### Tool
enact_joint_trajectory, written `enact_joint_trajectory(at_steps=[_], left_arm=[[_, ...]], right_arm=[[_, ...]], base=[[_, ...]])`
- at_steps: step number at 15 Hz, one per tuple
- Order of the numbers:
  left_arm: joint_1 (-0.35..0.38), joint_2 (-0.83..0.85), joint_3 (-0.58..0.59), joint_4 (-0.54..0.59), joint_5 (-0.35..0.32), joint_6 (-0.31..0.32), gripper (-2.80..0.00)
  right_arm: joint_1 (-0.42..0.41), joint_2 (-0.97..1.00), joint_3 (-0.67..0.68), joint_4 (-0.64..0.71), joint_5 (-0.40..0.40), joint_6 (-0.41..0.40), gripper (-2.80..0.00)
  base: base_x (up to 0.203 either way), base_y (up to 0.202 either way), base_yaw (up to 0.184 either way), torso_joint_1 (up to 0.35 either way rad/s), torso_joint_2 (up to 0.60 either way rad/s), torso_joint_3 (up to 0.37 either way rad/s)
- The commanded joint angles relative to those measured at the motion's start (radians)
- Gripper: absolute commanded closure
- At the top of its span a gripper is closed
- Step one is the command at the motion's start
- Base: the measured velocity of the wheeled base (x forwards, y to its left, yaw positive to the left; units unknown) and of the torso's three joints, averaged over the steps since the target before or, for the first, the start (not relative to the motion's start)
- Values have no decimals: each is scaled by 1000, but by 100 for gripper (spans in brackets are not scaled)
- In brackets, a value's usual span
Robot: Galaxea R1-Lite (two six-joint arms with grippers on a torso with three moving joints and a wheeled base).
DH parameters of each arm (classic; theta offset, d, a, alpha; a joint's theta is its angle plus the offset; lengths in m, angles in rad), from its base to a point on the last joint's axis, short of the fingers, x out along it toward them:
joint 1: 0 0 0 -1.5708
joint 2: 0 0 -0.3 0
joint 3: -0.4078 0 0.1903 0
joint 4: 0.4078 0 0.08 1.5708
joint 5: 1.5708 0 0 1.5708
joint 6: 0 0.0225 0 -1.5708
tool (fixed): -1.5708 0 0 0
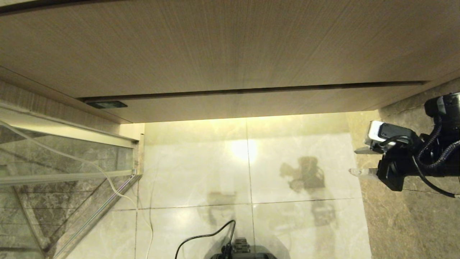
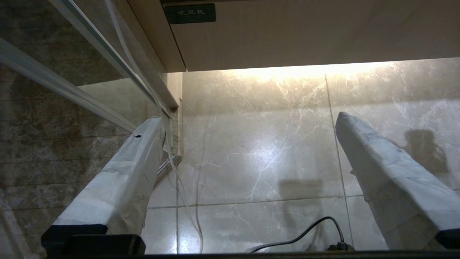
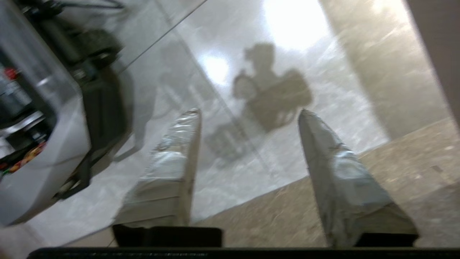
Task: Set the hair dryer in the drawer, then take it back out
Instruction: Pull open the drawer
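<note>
At right edge — right end effector (image 1: pixel 354 162) open, empty | arm cut off | drawer (image 1: pixel 251 104) shut

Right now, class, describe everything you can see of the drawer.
The drawer is shut: only its flat, handleless front shows, in light beige wood grain, below a taller wood-grain panel with a dark seam between. A small dark label with pale characters sits at its upper left corner. Warm light glows on the tiled floor beneath. Nothing touches it.

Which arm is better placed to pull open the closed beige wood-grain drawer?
Probably the right: the right gripper is raised with jaws open, near the beige wood-grain drawer. The left gripper shows only in its wrist view.
</note>
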Motion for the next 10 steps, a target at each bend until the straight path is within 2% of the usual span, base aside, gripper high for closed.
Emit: enact_joint_trajectory(at_steps=[1,3,6,10], left_arm=[[0,0,40,-1,0,0,-280],[0,0,40,-1,0,-1,-280],[0,0,40,-1,0,0,-280],[0,0,40,-1,0,0,-280]], right_arm=[[0,32,23,-82,4,-1,-280],[2,53,25,-128,7,-2,-280],[6,90,32,-264,18,0,-280],[9,75,63,-331,94,-14,-280]], base=[[0,0,0,0,0,0],[0,0,0,0,0,0],[0,0,0,0,0,0],[0,0,0,0,0,0]])
